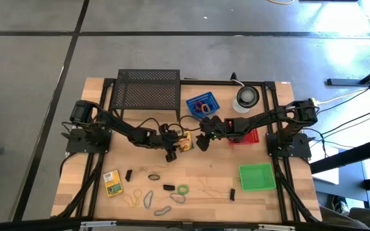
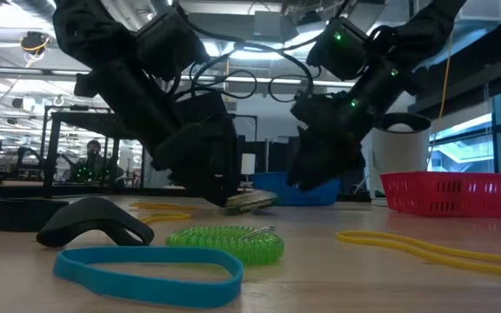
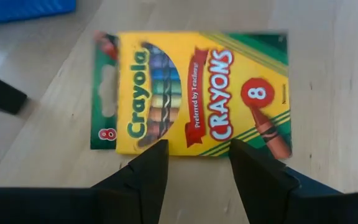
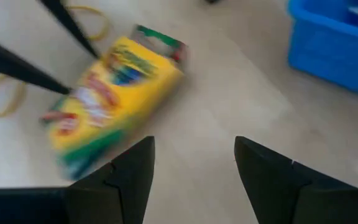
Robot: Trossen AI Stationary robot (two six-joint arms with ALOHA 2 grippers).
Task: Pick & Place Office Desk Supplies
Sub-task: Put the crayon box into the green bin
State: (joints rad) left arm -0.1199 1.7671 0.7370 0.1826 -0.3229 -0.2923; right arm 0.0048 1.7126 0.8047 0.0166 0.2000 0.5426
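Across the wooden tabletop (image 1: 204,168) both dark arms reach inward and meet near the middle, in front of the black wire-mesh rack (image 1: 148,88). Between them lies the Crayola crayon box (image 1: 184,142), flat on the wood, its flap open. The left hand (image 3: 194,163) hovers directly over the box, fingers set apart at a moderate gap and holding nothing, their tips at one long edge of the box; its long axis runs along the fingers' line, so closing would have to span the long side. The right hand (image 4: 194,163) sits just beside, also open and empty, with the box lying off to one side of its fingers rather than between them. By my judgement the left hand is the better placed. A second crayon box (image 1: 112,182) rests near the front left. Smaller still, rubber bands (image 1: 182,190) and black clips (image 1: 168,188) scatter along the front
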